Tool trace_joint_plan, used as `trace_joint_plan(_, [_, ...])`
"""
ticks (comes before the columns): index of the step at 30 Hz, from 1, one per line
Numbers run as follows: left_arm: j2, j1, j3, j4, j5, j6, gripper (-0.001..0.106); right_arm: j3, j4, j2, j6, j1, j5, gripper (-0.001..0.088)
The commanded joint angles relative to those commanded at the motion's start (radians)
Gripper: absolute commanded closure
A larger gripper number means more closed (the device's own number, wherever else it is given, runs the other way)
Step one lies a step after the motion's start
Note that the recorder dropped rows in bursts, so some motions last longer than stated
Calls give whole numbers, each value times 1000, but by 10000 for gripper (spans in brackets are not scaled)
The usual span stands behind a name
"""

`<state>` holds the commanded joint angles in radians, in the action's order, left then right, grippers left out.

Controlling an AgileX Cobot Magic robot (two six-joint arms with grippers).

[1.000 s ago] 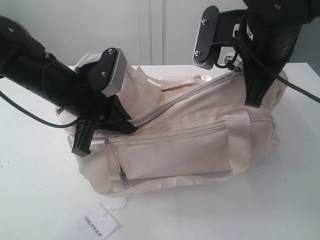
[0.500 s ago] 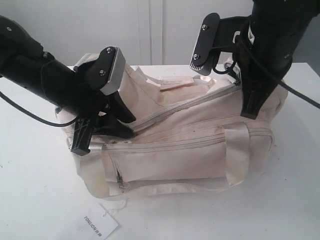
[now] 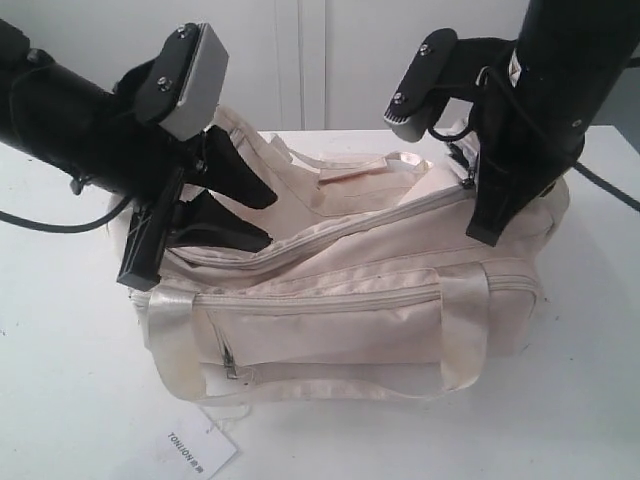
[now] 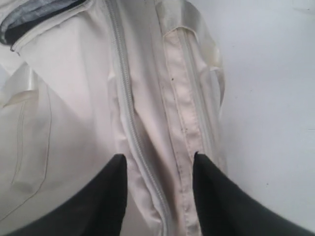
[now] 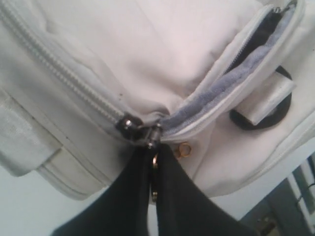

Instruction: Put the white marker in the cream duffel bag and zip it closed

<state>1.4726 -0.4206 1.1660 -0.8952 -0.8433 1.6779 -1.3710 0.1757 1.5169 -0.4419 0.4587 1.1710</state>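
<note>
One cream duffel bag (image 3: 340, 320), long axis left-right.

white paper tag (image 3: 200, 452), printed "TONLION"

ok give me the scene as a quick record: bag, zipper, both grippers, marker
bag: cream duffel bag lying on the white table
top zipper: partly closed; dark-lined gap open beyond the zipper pull
right gripper: shut on the zipper pull
left gripper: open, one finger on each side of the closed zipper stretch
white marker: not visible in any view
other: paper tag on the table in front of the bag
</note>
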Motion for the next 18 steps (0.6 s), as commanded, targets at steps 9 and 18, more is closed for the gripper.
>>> trace_joint_plan(9, [0, -117, 0, -1, 137, -7, 574, 0, -146, 0, -6, -99, 0, 868])
trace_joint_plan(18, [25, -267, 0, -41, 417, -7, 574, 0, -281, 0, -3, -152, 30, 868])
